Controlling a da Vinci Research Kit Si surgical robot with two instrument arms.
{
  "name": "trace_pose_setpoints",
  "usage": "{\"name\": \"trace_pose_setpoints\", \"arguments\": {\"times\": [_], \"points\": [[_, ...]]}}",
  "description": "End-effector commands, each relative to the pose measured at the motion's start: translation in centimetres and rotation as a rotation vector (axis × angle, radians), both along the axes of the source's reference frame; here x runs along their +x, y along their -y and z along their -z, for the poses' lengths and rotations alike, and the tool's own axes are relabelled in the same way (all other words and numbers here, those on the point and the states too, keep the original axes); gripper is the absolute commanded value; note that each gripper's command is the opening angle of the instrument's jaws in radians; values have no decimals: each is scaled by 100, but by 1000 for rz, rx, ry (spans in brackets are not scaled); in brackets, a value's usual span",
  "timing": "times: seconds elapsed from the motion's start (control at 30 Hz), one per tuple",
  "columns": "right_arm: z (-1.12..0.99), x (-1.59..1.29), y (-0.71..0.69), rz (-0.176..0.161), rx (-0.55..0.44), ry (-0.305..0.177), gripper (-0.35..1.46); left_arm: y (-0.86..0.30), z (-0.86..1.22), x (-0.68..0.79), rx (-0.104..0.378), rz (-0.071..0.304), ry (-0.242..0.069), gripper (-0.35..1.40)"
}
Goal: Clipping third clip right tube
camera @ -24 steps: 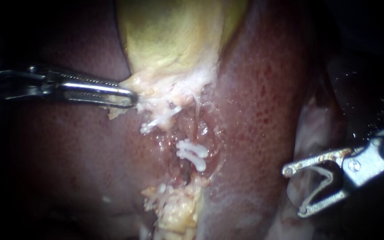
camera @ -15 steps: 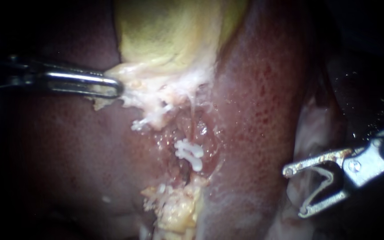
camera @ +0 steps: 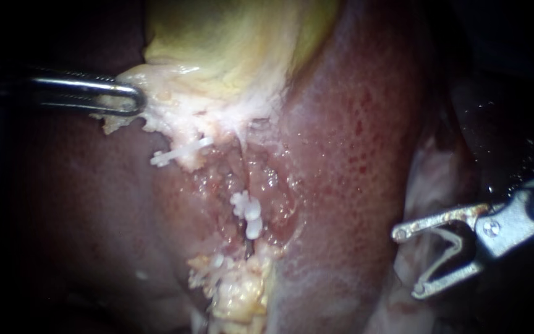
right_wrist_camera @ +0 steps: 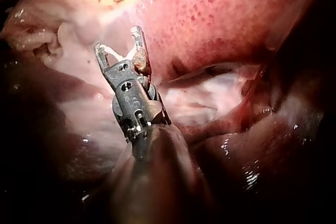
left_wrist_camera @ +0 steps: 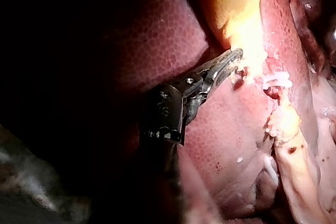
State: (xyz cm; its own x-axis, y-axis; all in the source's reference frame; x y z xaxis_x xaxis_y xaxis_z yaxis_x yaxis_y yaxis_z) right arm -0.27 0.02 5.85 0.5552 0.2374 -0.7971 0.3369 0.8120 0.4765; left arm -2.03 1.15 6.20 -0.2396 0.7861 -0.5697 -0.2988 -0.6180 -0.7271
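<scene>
1. Since the earlier frame my left instrument (camera: 132,99) has drawn back toward the view's left edge. The pale fringe (camera: 168,114) of the gallbladder (camera: 236,43) has gone with it. Its hand is clenched, both jaws on that fringe, as the left wrist view (left_wrist_camera: 233,59) also shows.
2. Hanging off the fringe, the single clip (camera: 174,153) has shifted left too and now lies over the edge of the liver (camera: 75,210).
3. That pull has widened the raw groove, so more bare room shows between the fringe and the stacked clips (camera: 246,213), which now stand more upright.
4. Mid-view, the tube (camera: 247,244) runs down this groove under the stacked clips. A dark stretch of it shows just below them, above the yellow fat (camera: 242,294).
5. Right of the groove, a broad bare slope of liver separates the stacked clips from my right instrument (camera: 408,261), well apart.
6. Near the right edge, my right instrument has held its place over pale tissue. Its hand is spread wide, grasping the loaded clip (camera: 443,263) seated against both jaws.
</scene>
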Motion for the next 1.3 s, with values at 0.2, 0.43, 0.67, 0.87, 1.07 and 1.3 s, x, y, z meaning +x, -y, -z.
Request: {"name": "trace_pose_setpoints", "arguments": {"times": [0.2,0.43,0.67,0.87,1.07,1.3], "points": [[-3,33,-3,-75,133,95,49,0,-1,0,-1,0,0,-35],[-10,67,-12,-145,214,103,45,1,-1,1,-1,0,0,-35],[-28,105,-28,-295,318,82,45,2,-2,0,-2,0,-1,-35],[-41,128,-42,-381,362,69,45,2,-2,0,-2,0,-1,-35],[-58,148,-58,-458,416,75,45,2,-2,0,-2,1,-1,-35],[-76,164,-74,-518,450,72,46,2,-2,0,-2,1,-1,-35]]}}
